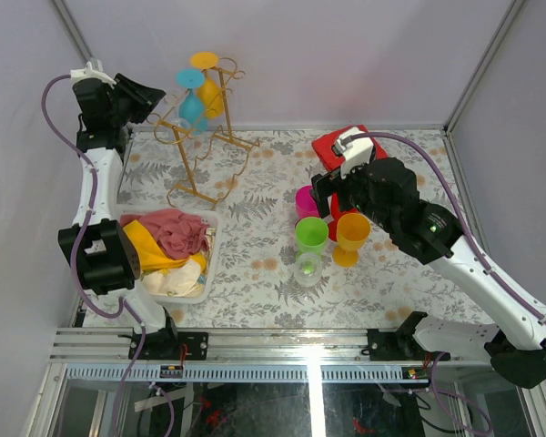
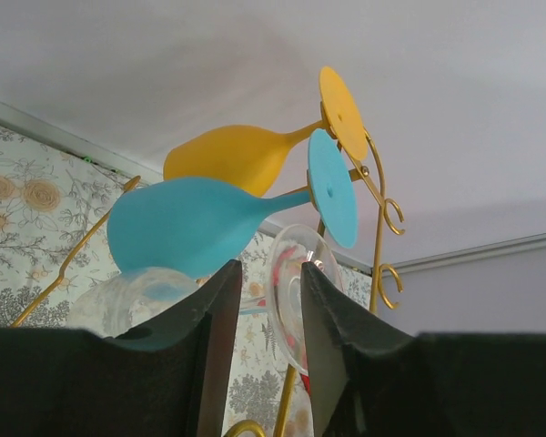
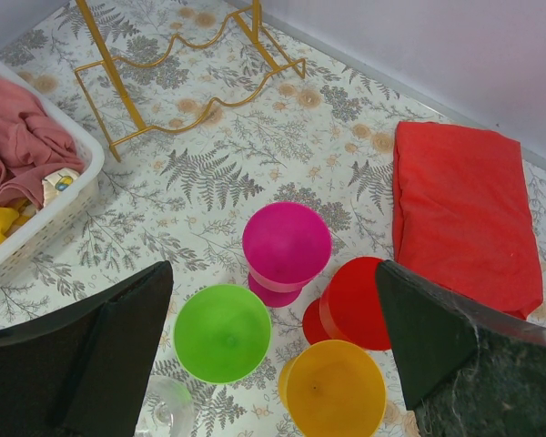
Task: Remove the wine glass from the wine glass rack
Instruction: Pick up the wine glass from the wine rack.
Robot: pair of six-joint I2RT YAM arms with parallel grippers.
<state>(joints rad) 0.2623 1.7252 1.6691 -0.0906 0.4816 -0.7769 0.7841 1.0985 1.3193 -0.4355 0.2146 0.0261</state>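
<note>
White basket (image 1: 210,248) w/ pink & yellow cloths (image 1: 173,233) sat front-left on floral table (image 1: 264,182); red folded cloth (image 3: 464,214) lay back-right, well apart.

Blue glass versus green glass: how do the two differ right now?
The blue glass hangs from the rack by its foot, tilted with its bowl down. The green glass stands upright on the table, mouth up. Blue is raised off the table at the back left, while green sits among other glasses nearer the middle. Both are opaque coloured glasses.

clear wine glass (image 2: 287,264): stem hidden behind left pincer (image 2: 268,273) | wine glass rack (image 2: 379,241): base cut off
</note>
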